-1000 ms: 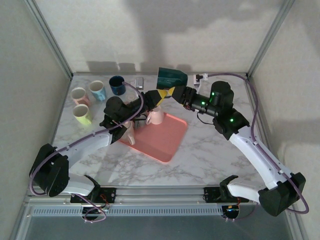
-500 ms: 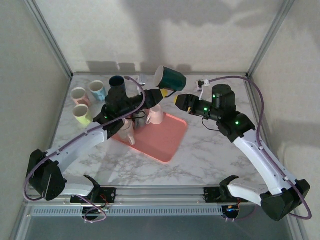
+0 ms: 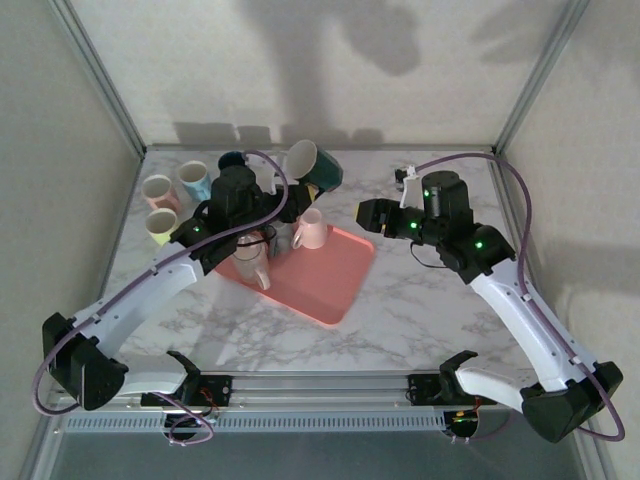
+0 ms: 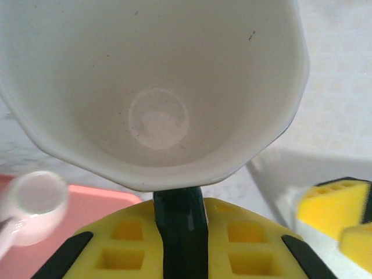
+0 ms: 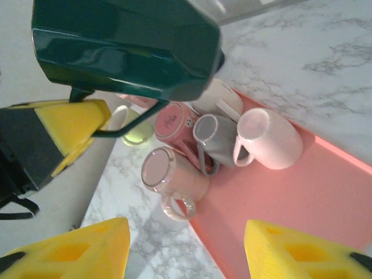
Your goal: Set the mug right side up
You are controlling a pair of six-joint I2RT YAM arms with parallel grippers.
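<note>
The dark green mug (image 3: 318,168) with a white inside hangs above the tray's far edge, tilted with its mouth toward the upper left. My left gripper (image 3: 296,193) is shut on its handle. In the left wrist view the handle (image 4: 179,224) runs between the yellow pads (image 4: 250,238), and the white inside of the mug (image 4: 157,87) faces the camera. My right gripper (image 3: 365,215) stands open to the right of the mug, apart from it. From the right wrist I see the mug's green wall (image 5: 125,46) above, and my right gripper (image 5: 186,256) holds nothing.
A pink tray (image 3: 325,280) lies mid-table with a pale pink mug (image 3: 310,232), a grey mug (image 5: 212,136) and a clear pinkish mug (image 5: 174,174) upside down along its far-left side. Three upright mugs (image 3: 157,188) and a dark blue one (image 3: 230,160) stand at the back left.
My right gripper has let go of the green mug and drawn back to the right. The left arm has carried the mug left by its handle and turned its mouth upward.
</note>
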